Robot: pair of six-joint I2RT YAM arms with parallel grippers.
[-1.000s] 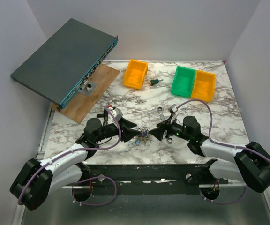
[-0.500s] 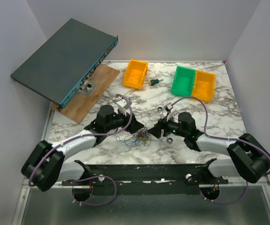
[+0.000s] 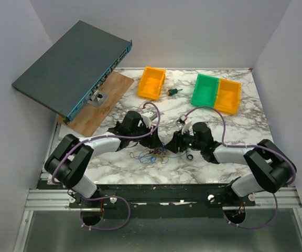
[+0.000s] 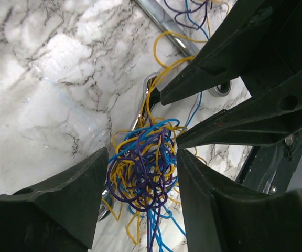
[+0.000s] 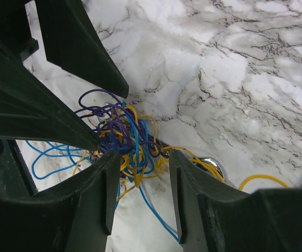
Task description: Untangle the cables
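Clearly, the cables lie in one tight knot on the marble surface, partly over a silver wrench, between both arms. The left pincer and the right pincer each stand apart around this same knot, tips almost touching. If both close on the whole bundle and pull, the knot probably tightens; the fingers may also collide, or loops may drag the wrench.

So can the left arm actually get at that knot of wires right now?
Probably yes: the cables sit between the open fingers of the left gripper, nothing blocking. The right gripper sits at the same knot from the opposite side, so they could clash.
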